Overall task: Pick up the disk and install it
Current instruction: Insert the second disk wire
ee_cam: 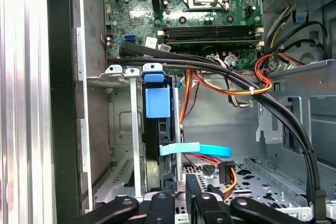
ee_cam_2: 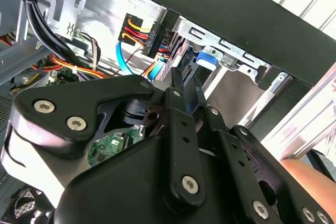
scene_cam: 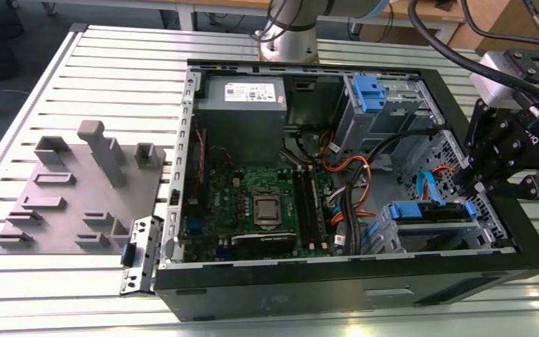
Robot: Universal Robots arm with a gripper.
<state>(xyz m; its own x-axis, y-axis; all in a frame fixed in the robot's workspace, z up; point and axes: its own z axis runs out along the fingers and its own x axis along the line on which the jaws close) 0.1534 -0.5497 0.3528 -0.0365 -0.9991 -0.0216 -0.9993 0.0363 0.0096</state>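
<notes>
The disk (scene_cam: 426,212) stands on edge in the drive cage at the near corner of the open computer case (scene_cam: 344,288), on the exterior view's right. Its blue caddy tab (ee_cam: 157,102) and dark edge point up out of the cage. My gripper (scene_cam: 480,188) hangs just above the cage end of the disk. In both wrist views the fingertips (ee_cam: 192,186) sit close together with a narrow gap and nothing gripped between them. The second wrist view has the gripper (ee_cam_2: 186,85) right in front of the blue caddy end (ee_cam_2: 206,59).
A light blue flat cable (ee_cam: 195,149) and an orange-yellow power lead (ee_cam: 227,171) cross the bay beside the disk. Thick black cables (ee_cam: 273,108) run over the case floor. A second blue bracket (scene_cam: 368,91) sits in the far bay. A grey fixture plate (scene_cam: 64,189) lies left of the case.
</notes>
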